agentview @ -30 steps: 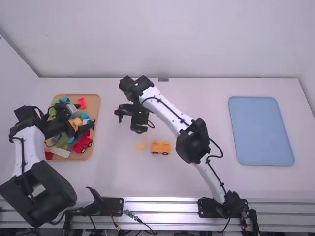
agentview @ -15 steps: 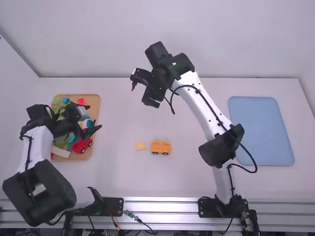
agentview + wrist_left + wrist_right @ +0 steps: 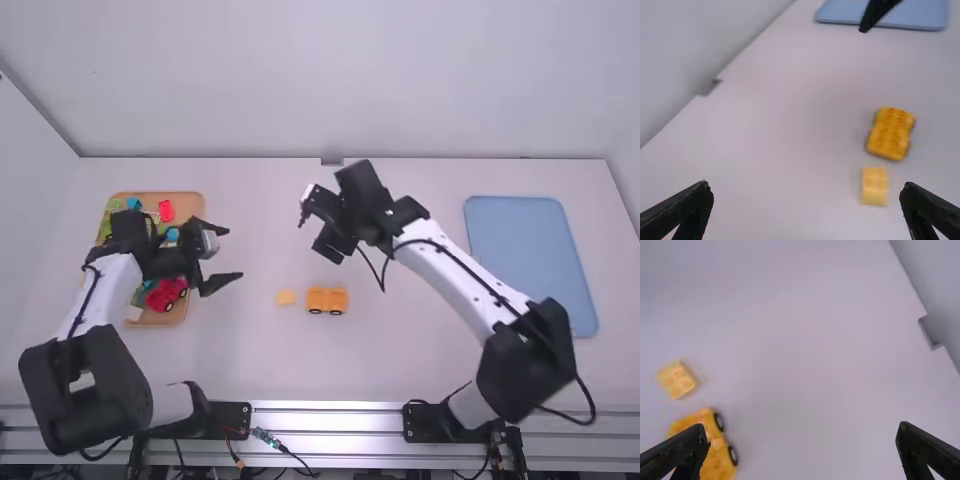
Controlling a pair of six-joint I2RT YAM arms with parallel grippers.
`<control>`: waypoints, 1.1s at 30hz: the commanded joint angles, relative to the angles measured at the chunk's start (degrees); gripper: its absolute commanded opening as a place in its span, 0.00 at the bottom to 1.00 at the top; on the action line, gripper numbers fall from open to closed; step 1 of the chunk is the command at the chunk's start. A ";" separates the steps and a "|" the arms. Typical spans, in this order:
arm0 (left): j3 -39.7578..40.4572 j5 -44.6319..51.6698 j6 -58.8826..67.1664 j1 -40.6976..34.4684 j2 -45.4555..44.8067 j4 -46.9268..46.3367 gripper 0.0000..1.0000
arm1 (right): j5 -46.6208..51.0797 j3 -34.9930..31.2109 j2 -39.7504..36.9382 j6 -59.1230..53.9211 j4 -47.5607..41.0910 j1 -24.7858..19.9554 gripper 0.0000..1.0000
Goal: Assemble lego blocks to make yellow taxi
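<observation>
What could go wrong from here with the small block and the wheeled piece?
Clash: left fingers and right fingers both stand open; they could collide if both go for the small block.
Bump: that block lies just beside the wheeled piece, so a grasp might knock it.
Roll: its wheels could let it slip away under an off-centre press.

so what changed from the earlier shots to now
The left gripper moved right, from over the tan tray to past its right edge. The right gripper went right, swinging farther out, then back. Nothing was gripped. The wheeled orange block and small yellow block stayed put.
</observation>
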 commanded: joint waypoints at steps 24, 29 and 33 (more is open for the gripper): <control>-25.70 1.44 -25.73 -14.67 13.71 62.34 0.99 | -32.06 -49.00 -6.39 -5.05 50.27 -11.08 0.99; -21.62 4.24 -21.95 -15.34 19.55 57.37 0.99 | -31.98 -49.68 1.32 -3.67 57.57 -11.47 0.99; -19.15 3.17 -21.64 -16.13 22.10 54.36 0.99 | -34.21 -47.95 8.45 -3.78 60.65 -11.30 0.99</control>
